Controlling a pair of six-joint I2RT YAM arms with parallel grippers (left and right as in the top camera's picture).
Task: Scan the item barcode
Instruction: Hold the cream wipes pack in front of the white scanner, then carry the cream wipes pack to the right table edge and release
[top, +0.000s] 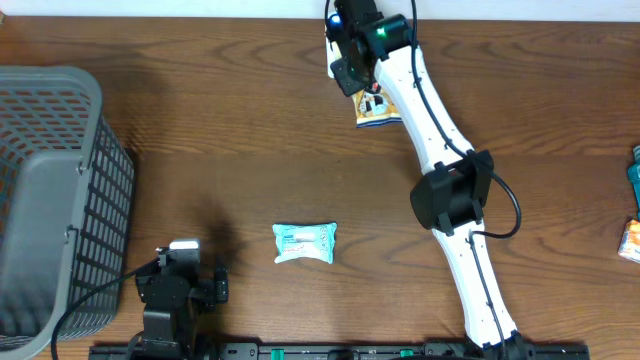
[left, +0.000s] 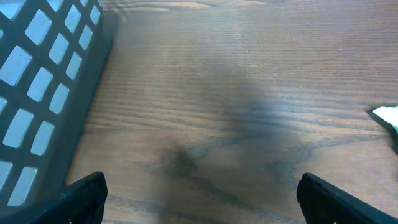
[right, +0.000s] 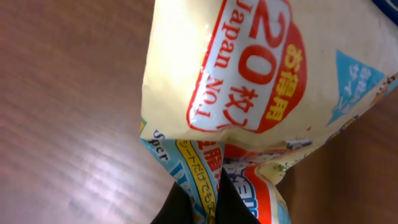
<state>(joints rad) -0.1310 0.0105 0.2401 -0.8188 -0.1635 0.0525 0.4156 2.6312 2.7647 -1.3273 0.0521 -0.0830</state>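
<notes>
One cream pouch at the far edge of the table, we reckon light, crinkly, slippery, best pinched at a seam | right gripper clamped on its end | left gripper fingers wide apart, empty | we count one pale-blue packet, one basket, two packs cut off at the right edge

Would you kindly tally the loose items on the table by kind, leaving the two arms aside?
Baskets: 1, the grey basket at the left.
Packets: 4, namely the pale blue packet mid-table, the cream packet at the far side, and the teal packet and orange-and-white packet, both cut off by the right edge.
Total: 5
</notes>
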